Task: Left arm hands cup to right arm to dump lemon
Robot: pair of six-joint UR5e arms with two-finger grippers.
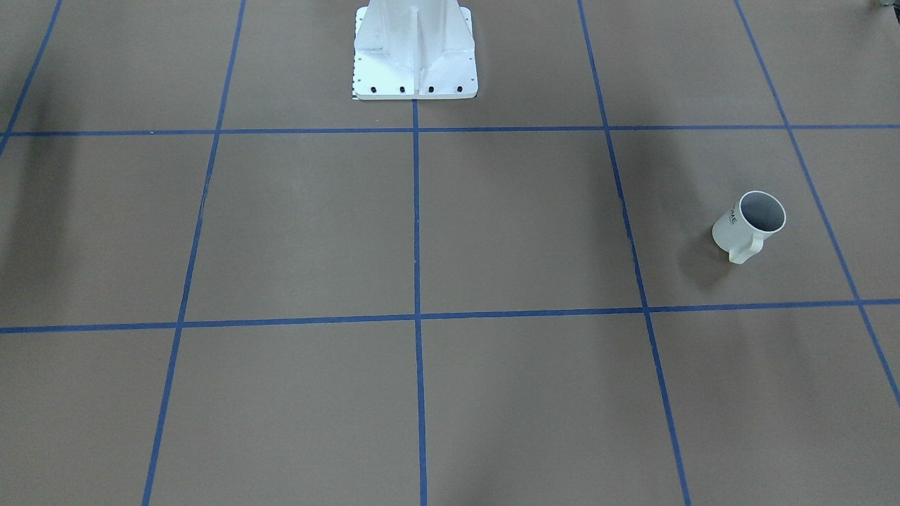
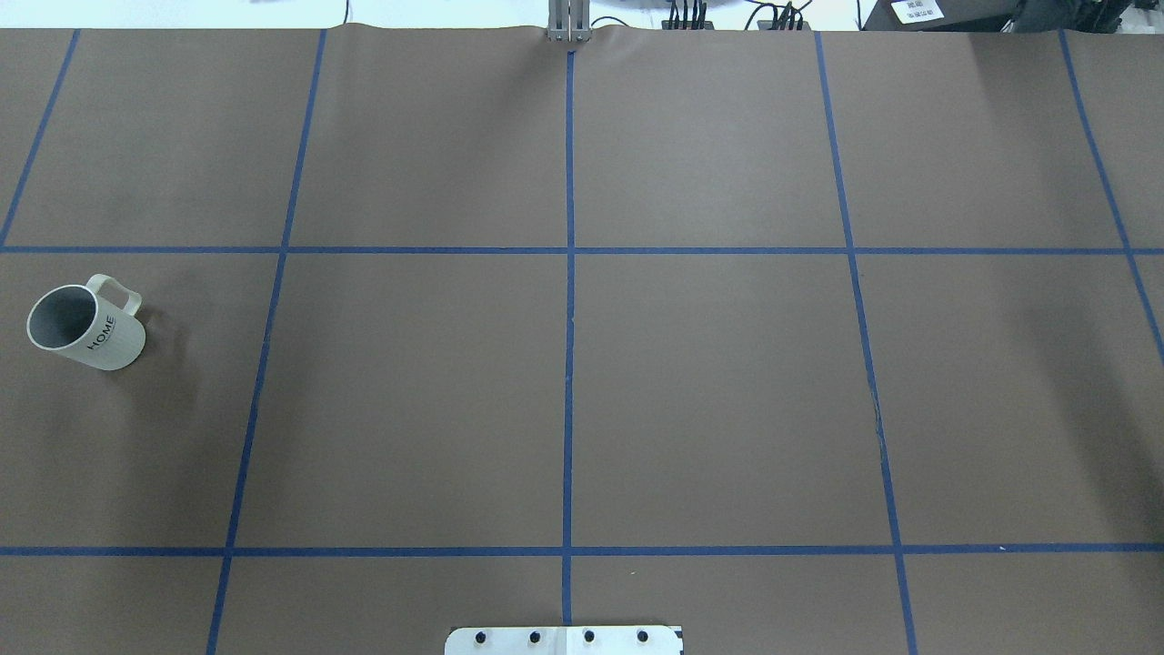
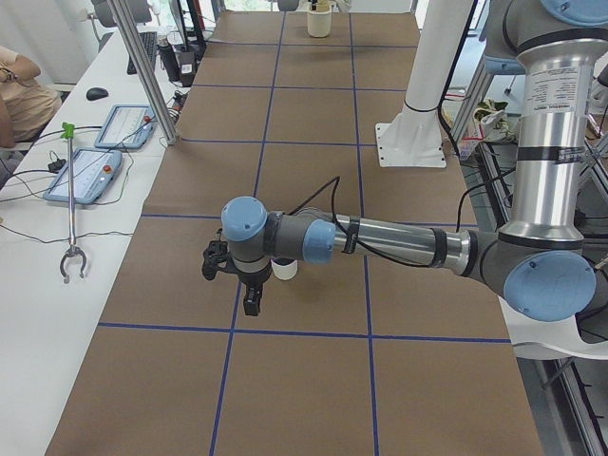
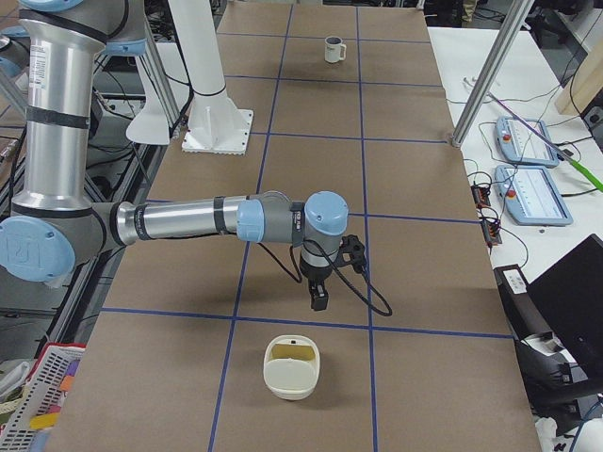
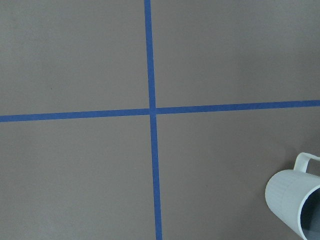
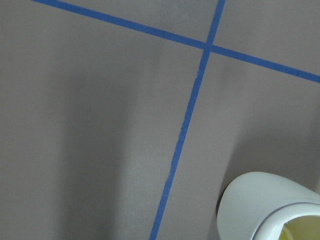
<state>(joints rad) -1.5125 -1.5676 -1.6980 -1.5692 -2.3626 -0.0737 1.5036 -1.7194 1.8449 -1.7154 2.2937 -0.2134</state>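
Only one cup (image 1: 735,228) stands upright, well out on the robot's left of the pedestal (image 1: 415,63); one cream bowl (image 4: 292,369) sits far to its right; two pincers, left gripper (image 3: 250,304) and right gripper (image 4: 319,299), hang either side; their spread I cannot tell.

Cup (image 2: 86,329) stands upright at left end of table (image 2: 709,391); left arm (image 3: 399,242) spans the surface beside it. White column base (image 1: 415,70) mid-rear. Cream container (image 4: 291,377) at right end, right arm (image 4: 179,218) just beyond. Middle squares open.
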